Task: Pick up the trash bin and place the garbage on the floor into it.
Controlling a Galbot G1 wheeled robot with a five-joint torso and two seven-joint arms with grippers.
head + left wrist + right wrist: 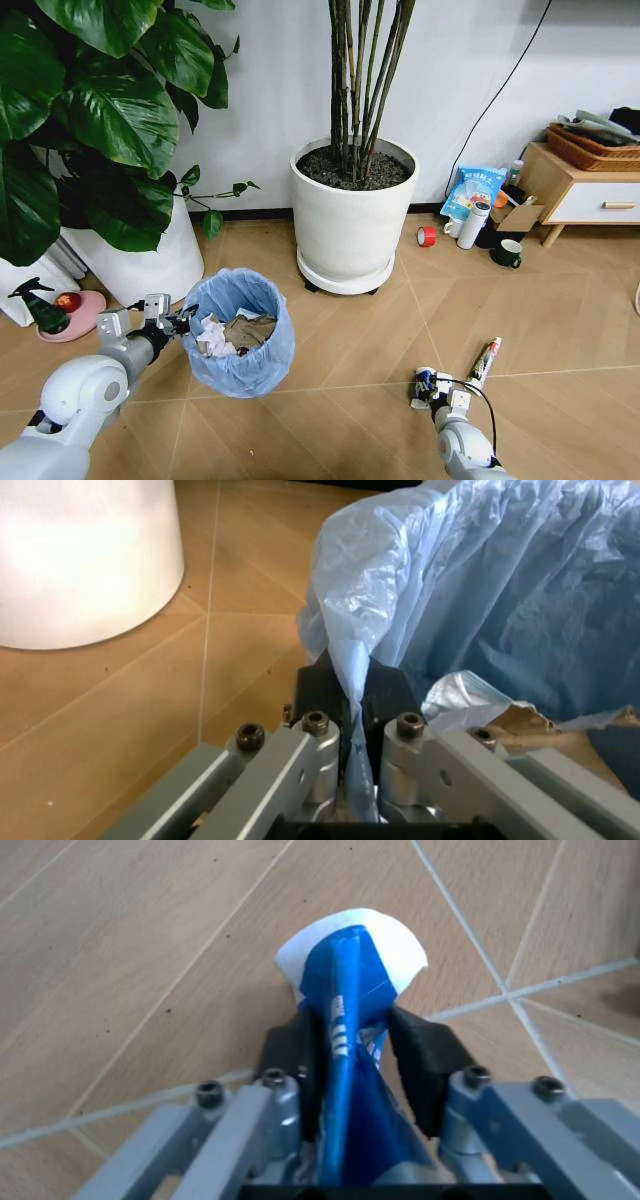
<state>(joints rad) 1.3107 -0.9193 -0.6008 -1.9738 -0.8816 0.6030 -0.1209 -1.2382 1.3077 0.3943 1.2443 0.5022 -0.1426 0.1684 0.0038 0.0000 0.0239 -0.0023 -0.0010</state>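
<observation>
The trash bin (240,335), lined with a light-blue bag, hangs just above the floor (350,420) at lower left. My left gripper (183,321) is shut on its rim, and the left wrist view shows the bag's edge (352,671) pinched between the black pads. Crumpled paper and brown scraps (235,335) lie inside. My right gripper (424,388), low at right, is closing on a blue-and-white wrapper (345,982) lying on the floor. A tube (485,361) lies on the floor just right of that gripper.
A large white plant pot (350,225) stands behind the bin, and another white pot (140,260) sits at left under big leaves. A red tape roll (427,236), a white bottle (472,224), a dark mug (508,254) and a wooden cabinet (580,190) are at back right.
</observation>
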